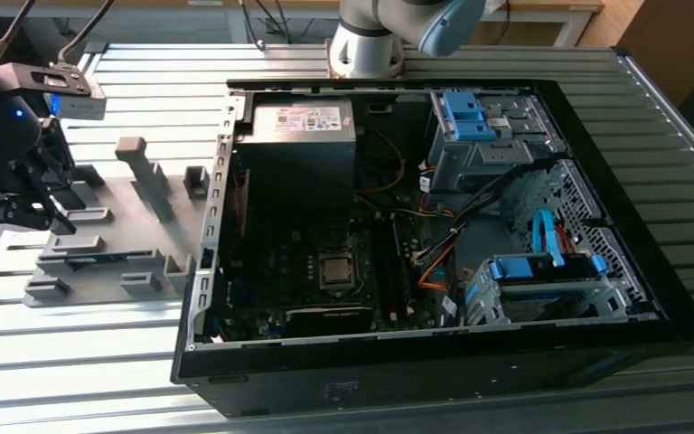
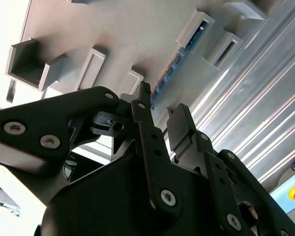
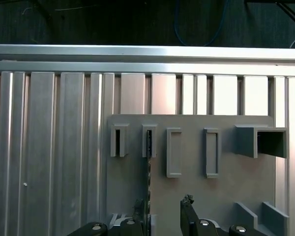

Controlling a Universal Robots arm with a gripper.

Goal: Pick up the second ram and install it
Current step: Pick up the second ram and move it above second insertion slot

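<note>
Exterior view. Found the gripper [image 1: 19, 215] at the exterior view's left, poised low over the grey slotted holder [image 1: 154, 203], wrist turned down toward it. Noted the arm's base [image 1: 365, 50] far back, behind the open computer case [image 1: 444, 226] and well apart from the holder. Spotted a sliver of blue in the holder's near slots, taken for the second ram [image 1: 97, 258], just beside the gripper. Could not judge the finger gap from here.

Second wrist view. Looked along the black fingers [image 2: 140, 113]: spread apart, nothing held between the pads. Traced the second ram [image 2: 179, 59] standing on edge in two grey slots, near end running up to the fingertips. Could not tell whether touching.

First wrist view. Saw the second ram [image 3: 148, 167] edge-on, as a thin dark line from one slot toward the gripper [image 3: 162, 214]. Placed it inside the gap, close against one fingertip and well off the other. Recorded the fingers as open, gripping nothing.
</note>
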